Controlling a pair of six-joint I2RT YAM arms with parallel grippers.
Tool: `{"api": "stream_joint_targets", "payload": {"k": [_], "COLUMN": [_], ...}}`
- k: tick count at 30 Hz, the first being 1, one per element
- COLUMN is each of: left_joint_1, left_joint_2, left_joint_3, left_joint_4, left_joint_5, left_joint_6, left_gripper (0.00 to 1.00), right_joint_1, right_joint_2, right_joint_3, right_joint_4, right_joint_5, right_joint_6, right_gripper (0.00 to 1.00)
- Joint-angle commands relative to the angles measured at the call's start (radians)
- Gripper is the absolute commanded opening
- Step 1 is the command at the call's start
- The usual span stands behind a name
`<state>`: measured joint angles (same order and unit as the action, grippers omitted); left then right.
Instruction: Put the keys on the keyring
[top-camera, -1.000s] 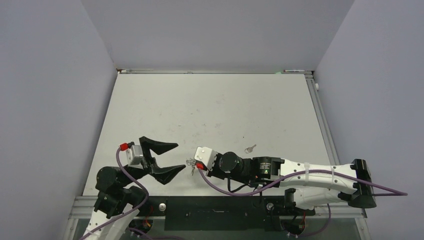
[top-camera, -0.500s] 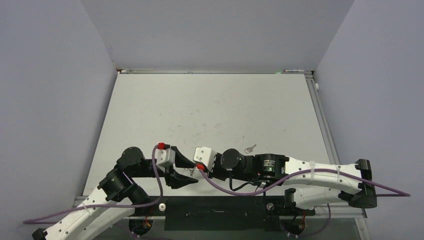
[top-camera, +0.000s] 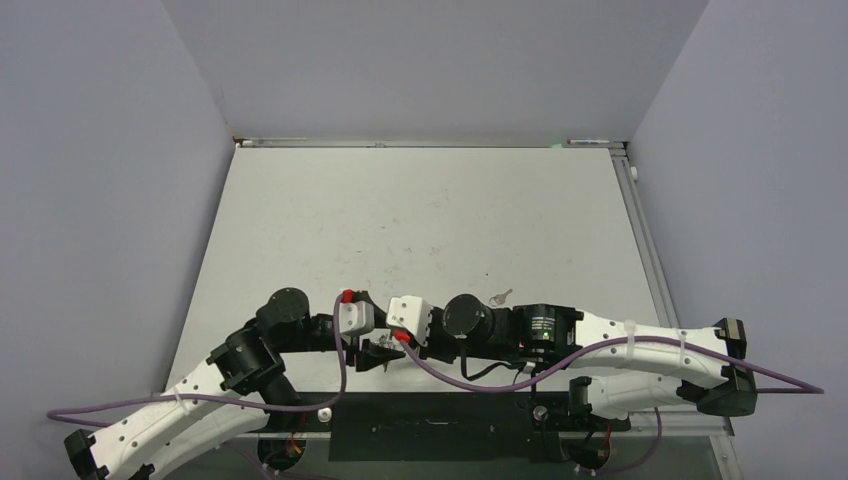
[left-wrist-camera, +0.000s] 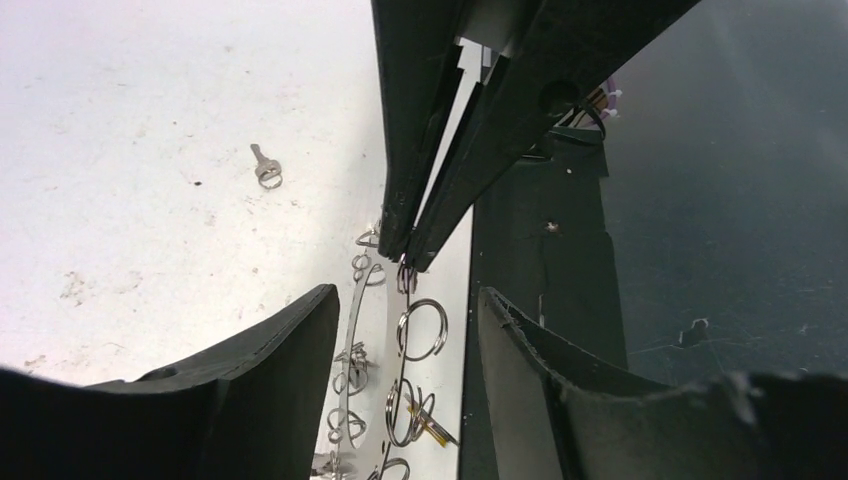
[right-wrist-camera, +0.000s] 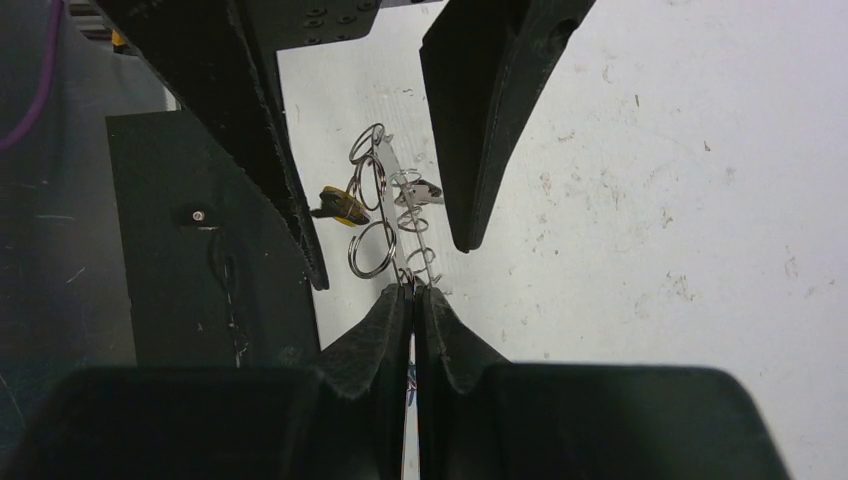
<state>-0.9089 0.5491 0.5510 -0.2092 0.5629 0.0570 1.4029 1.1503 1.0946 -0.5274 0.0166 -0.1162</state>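
Near white table's front edge we see rt gripper clamped on large silvery metal keyring, edge-on; lt gripper fingers spread, straddling it; small plain silver key lies well apart.

Desk: white top, dull, scuffed. Dark specks and smudges scattered about its middle; more faint grey stains show close up.
Far edge: silvery metal rail running corner to corner. A like rail runs along the right edge.
Near edge: black plate along the middle; small screw head set in it, surface scratched.
Grey-lavender walls close in the left, far and right sides.
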Motion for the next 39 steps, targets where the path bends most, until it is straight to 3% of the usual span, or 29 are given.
{"api": "stream_joint_targets", "payload": {"k": [1, 5, 17, 25, 28, 36, 37, 39], "left_joint_1": [-0.010, -0.012, -0.019, -0.029, -0.031, -0.039, -0.039, -0.039], "left_joint_2": [0.005, 0.014, 0.029, 0.047, 0.053, 0.006, -0.003, -0.018], "left_joint_3": [0.042, 0.030, 0.014, 0.009, 0.010, -0.013, -0.016, -0.019], "left_joint_4": [0.014, 0.039, 0.079, 0.071, 0.072, 0.098, 0.102, 0.107], "left_joint_5": [-0.055, -0.034, -0.003, -0.009, -0.013, -0.036, -0.037, -0.044], "left_joint_6": [0.041, 0.028, 0.009, 0.017, 0.025, 0.045, 0.047, 0.051], "left_gripper": [0.51, 0.48, 0.23, 0.22, 0.00, 0.00, 0.00, 0.00], "right_joint_1": [0.011, 0.011, 0.016, 0.018, 0.017, 0.017, 0.017, 0.017], "right_joint_2": [-0.006, -0.001, 0.016, 0.018, 0.018, -0.005, -0.010, -0.020], "right_joint_3": [0.072, 0.084, 0.100, 0.112, 0.115, 0.117, 0.119, 0.119], "right_joint_4": [0.044, 0.040, 0.038, 0.034, 0.033, 0.036, 0.039, 0.045], "right_joint_5": [-0.009, -0.030, -0.055, -0.065, -0.071, -0.074, -0.071, -0.060], "right_joint_6": [-0.013, -0.017, -0.023, -0.030, -0.033, -0.040, -0.040, -0.038], "right_gripper": [0.05, 0.05, 0.05, 0.05, 0.05, 0.05, 0.08, 0.28]}}
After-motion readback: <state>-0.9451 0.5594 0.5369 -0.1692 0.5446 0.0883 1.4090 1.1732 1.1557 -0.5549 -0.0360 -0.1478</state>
